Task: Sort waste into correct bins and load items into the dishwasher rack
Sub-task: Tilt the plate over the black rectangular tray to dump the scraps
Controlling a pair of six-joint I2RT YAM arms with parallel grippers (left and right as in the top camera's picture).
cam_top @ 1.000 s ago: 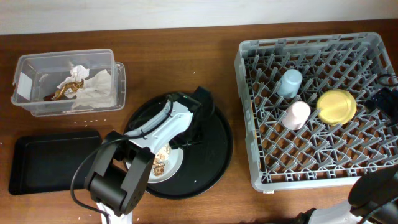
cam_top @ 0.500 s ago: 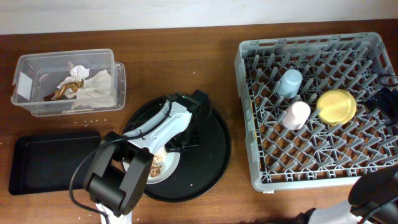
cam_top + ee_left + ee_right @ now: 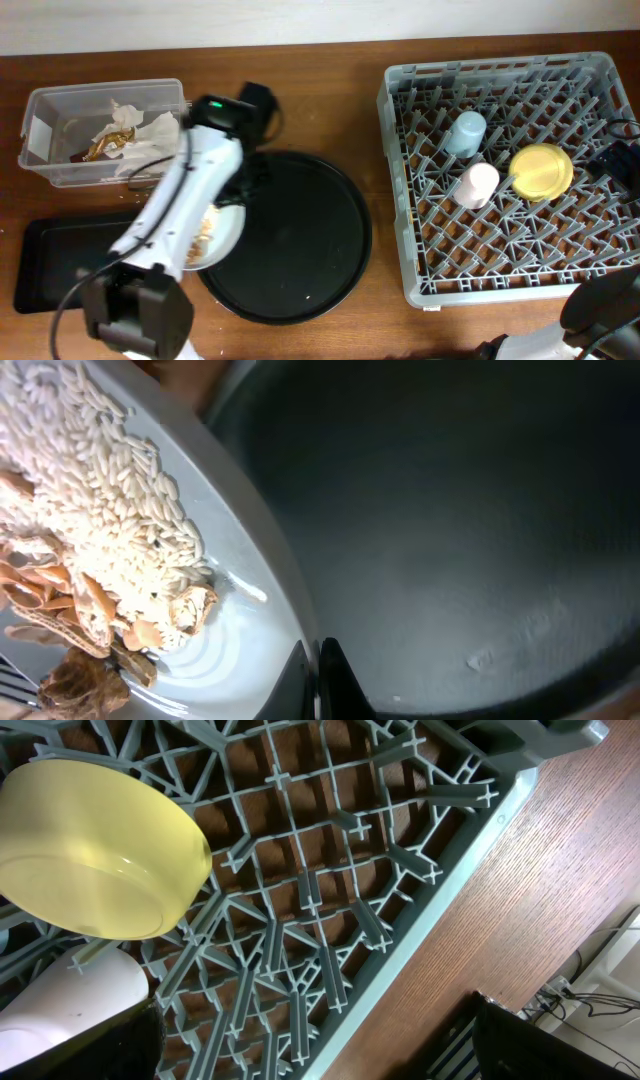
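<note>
While at round tray (image 3: 310,240) edge, left gripper (image 3: 312,678): pinched plate (image 3: 235,625) bearing scraps (image 3: 90,560).
Rack (image 3: 500,68): blue cup (image 3: 465,132), pink cup (image 3: 477,184), 1 bowl (image 3: 541,171).
Tub (image 3: 45,172): napkins (image 3: 155,140).
Right gripper (image 3: 315,1010): spread.

It looked like a robotics lab staged as a dish station. A wooden table (image 3: 300,90) bore a dishwasher rack (image 3: 392,150); cables (image 3: 578,990) lay below.

Yellow bowl (image 3: 541,171), pink cup (image 3: 477,184), light-blue cup (image 3: 465,132), grey latticed rack (image 3: 500,292)
</note>
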